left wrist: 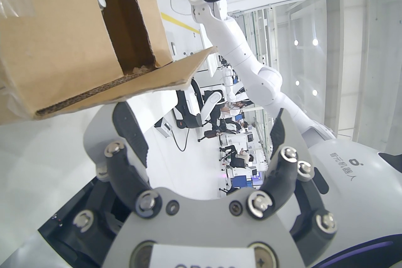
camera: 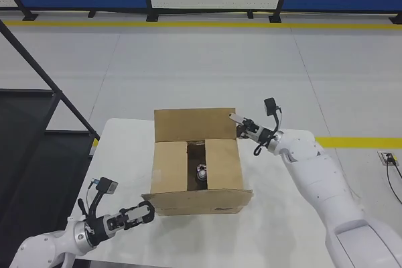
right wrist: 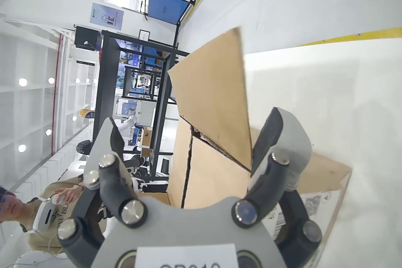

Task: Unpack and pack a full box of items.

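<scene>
Presently: cardboard box (camera: pixel 197 167), brown, at centre of the top view on the white table (camera: pixel 124 151) — unpacking judged barely begun, packing all to come. Far and near flaps are folded outward. Two side flaps lie partly over the opening, with an item (camera: pixel 202 173) in the dark gap between. Left gripper (camera: pixel 147 210), lower left, jaws wide, is beside the box's near corner. Right gripper (camera: pixel 236 121), upper right of the box, jaws wide at the far flap's corner — holding nothing.

Box (camera: pixel 169 167) is sitting mid-table (camera: pixel 120 154), with an item (camera: pixel 202 173) lying inside, below the gap between the top flaps (camera: pixel 222 164). Left gripper (camera: pixel 146 213) is hanging just beside the near-left corner. Right gripper (camera: pixel 236 122) is hanging at the far-right corner, by the rear flap (camera: pixel 194 124).
</scene>
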